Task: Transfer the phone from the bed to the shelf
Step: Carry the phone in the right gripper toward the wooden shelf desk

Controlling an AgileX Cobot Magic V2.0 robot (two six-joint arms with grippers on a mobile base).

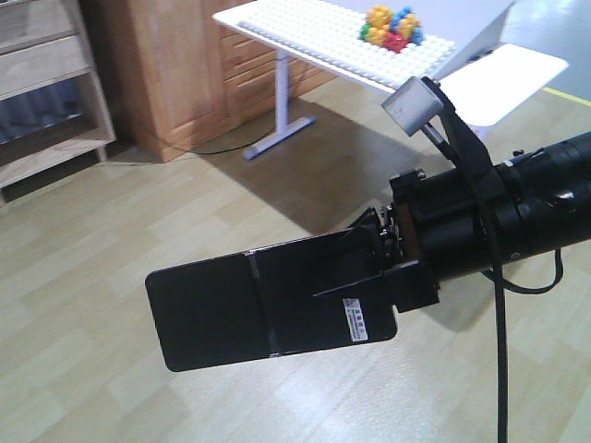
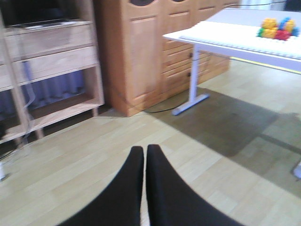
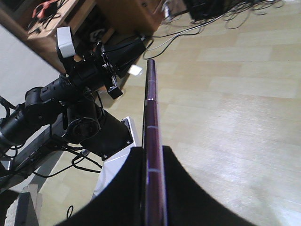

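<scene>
The phone (image 1: pixel 231 314) hangs over pale wood-plank floor (image 1: pixel 92 231).

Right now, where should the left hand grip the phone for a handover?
The free end of the phone, away from the right hand pinching the other end. Approach from that open end, closing the left hand on the flat faces: it is thin, and that half juts out clear.

Bare wooden floor (image 1: pixel 92 245) lies open across the lower left of the front view, between the phone (image 1: pixel 212 314) and the shelf (image 1: pixel 46 78) at upper left. A wooden cabinet (image 1: pixel 175 65) and white desk (image 1: pixel 281 97) crowd the top centre.
</scene>
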